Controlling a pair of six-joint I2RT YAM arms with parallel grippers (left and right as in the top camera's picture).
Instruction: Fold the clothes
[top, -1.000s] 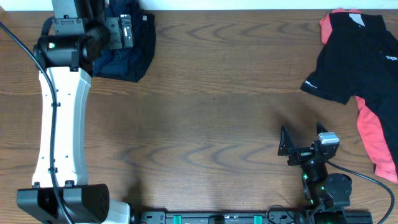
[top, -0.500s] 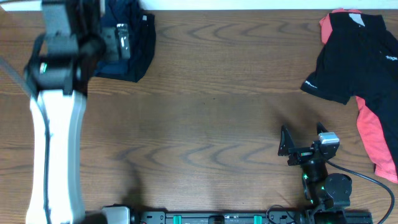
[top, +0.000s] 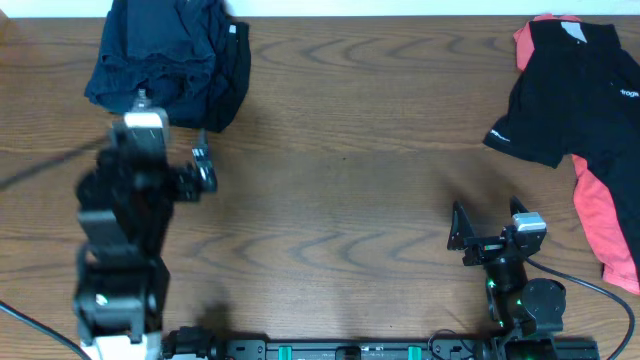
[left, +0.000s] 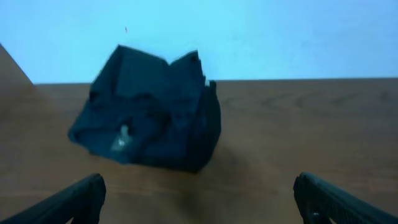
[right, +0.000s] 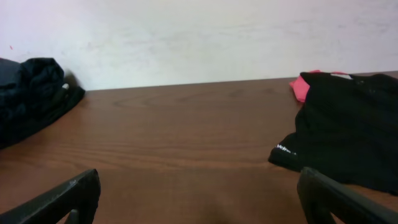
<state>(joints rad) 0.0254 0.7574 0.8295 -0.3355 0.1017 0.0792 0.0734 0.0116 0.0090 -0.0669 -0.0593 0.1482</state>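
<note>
A crumpled dark navy-blue pile of clothes lies at the table's far left corner; it also shows in the left wrist view and at the left edge of the right wrist view. My left gripper is open and empty, just in front of the pile and apart from it. A black-and-coral shirt lies spread at the far right. My right gripper is open and empty near the front edge, left of the shirt.
The wooden table runs between the two garments. A pale wall stands behind the table's far edge. The arm bases sit along the front edge.
My left arm has pulled back from over the navy pile toward the front of the table, leaving the pile uncovered. The right arm has not moved.
</note>
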